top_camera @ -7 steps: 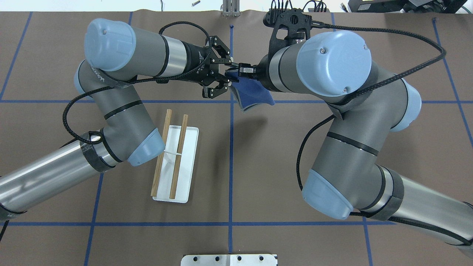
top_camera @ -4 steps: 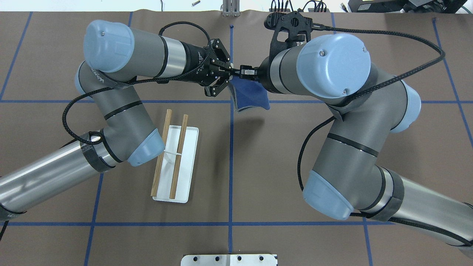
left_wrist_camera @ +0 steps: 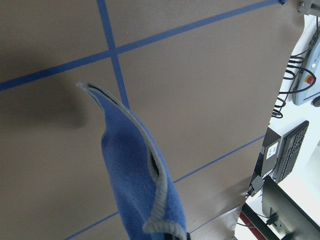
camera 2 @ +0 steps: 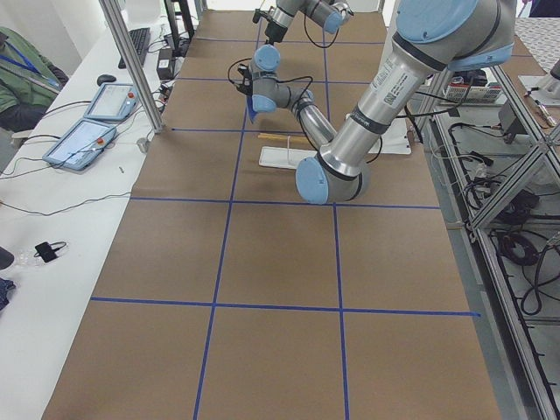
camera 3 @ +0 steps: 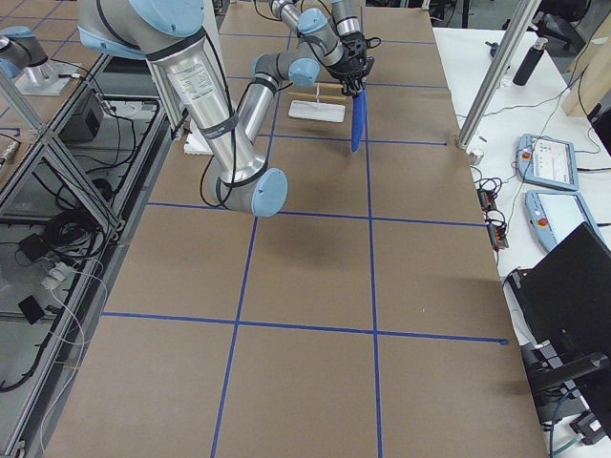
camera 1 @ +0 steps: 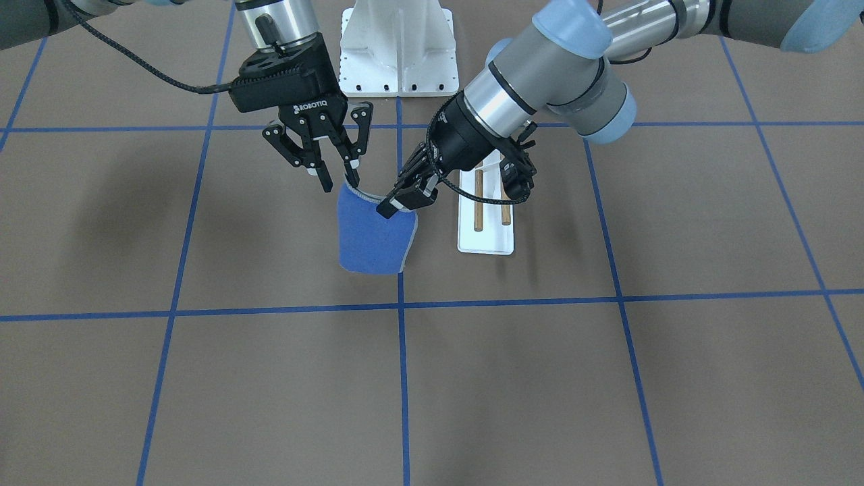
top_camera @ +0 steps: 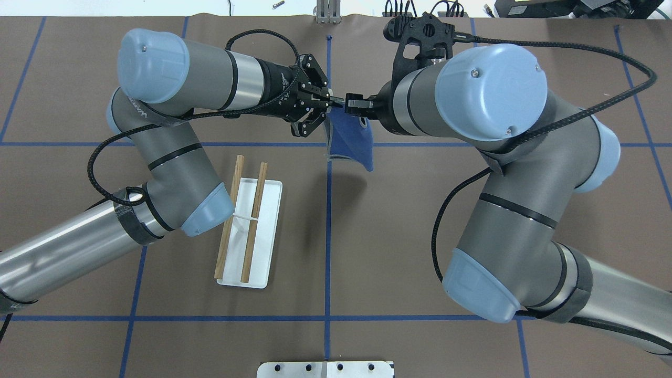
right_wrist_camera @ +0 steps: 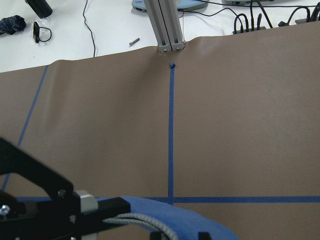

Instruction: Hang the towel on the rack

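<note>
Towel (top_camera: 350,139) hangs from the left gripper (top_camera: 326,105).
We see the rack (top_camera: 264,236) standing well apart on the robot's left; left gripper clamped on the towel's upper edge; right gripper (camera 1: 339,182) partly open, just beside the towel's top corner.

The tabletop (top_camera: 378,247) is covered in brown paper, crossed by blue tape lines (top_camera: 328,252) that form a grid. The rack (top_camera: 252,233) stands on it left of centre in the overhead view, its white base flat on the paper. A white bolted plate (top_camera: 325,369) sits at the bottom centre edge.
</note>
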`<state>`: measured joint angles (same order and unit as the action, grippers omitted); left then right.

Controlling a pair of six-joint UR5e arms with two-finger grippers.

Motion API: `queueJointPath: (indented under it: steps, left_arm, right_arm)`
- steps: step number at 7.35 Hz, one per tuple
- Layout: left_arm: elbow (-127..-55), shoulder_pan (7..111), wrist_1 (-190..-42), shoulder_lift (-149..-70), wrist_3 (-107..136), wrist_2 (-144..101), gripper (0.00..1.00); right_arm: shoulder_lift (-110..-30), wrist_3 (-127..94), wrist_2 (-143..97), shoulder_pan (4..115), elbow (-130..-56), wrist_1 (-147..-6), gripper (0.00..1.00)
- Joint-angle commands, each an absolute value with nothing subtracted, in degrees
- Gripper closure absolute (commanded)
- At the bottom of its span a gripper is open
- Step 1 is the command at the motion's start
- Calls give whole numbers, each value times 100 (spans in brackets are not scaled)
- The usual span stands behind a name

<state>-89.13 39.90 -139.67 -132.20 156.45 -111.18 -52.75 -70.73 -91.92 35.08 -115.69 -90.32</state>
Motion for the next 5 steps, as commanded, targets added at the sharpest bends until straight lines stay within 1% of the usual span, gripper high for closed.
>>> queueJointPath:
  steps: [1,3,5]
  left_arm:
    - [-8930,3990,-13983,-13236,15627,-11118,100]
    - [-9078,3990,-14228,-13193,15522,-11197,100]
    - [-9630,3982,-14291,-12703,14875,-11450,100]
  right_arm:
    - [-5326,-6997,-9762,3795,-11795,-9351,0]
    - [-5615,-6761,-10124,4059,-11751,-9369,0]
    - [-5634,-6610,-10517,4454,-11428,-9430,0]
